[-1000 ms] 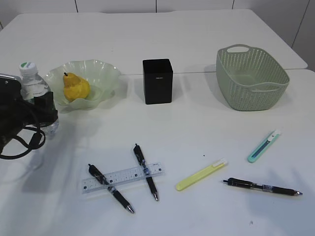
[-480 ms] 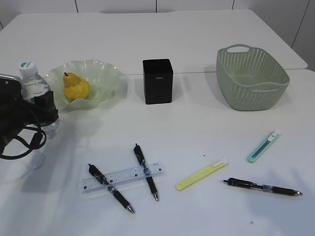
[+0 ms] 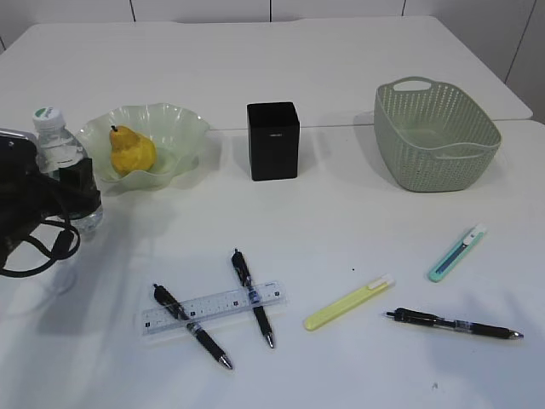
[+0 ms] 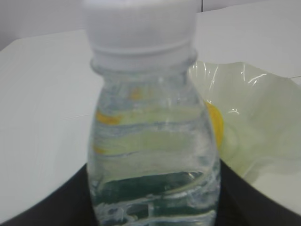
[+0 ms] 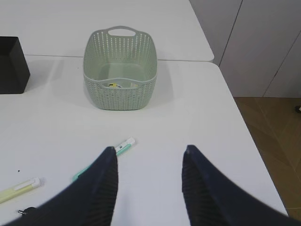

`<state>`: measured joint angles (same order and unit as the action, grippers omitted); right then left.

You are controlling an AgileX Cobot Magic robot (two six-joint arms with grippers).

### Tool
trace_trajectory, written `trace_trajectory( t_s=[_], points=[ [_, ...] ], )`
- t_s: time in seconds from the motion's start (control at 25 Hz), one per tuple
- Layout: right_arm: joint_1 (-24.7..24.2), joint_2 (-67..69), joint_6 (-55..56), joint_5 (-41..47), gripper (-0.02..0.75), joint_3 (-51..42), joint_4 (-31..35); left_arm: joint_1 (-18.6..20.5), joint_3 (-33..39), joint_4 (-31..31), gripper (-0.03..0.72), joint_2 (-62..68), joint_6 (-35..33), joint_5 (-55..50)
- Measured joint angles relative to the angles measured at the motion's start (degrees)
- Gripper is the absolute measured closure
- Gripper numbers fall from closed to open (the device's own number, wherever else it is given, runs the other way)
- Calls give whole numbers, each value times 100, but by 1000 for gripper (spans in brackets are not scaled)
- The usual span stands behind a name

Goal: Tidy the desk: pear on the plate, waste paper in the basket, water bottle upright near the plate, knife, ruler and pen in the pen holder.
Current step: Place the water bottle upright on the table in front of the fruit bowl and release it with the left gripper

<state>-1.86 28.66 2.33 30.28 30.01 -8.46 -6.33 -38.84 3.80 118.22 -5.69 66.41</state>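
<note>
Pens [image 3: 252,297]: three; knives [image 3: 348,302]: two; ruler [image 3: 211,308]: one.

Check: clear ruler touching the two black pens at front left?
Touching. Exterior view shows the clear ruler lying across both black pens, its strip overlapping each barrel with no gap.
</note>
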Motion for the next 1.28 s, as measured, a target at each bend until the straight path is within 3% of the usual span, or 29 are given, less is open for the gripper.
trace_trajectory(
  t_s=[0.68,1.04,1.28],
  points=[
    [0,0,0,-4,372,0,0,0,168,0,288,-156,4,-102],
    [0,0,0,-4,372,0,0,0,168,0,200,-160,97,-129],
    [0,0,0,-13,372,0,0,0,168,0,185,-160,131,-129]
  ],
)
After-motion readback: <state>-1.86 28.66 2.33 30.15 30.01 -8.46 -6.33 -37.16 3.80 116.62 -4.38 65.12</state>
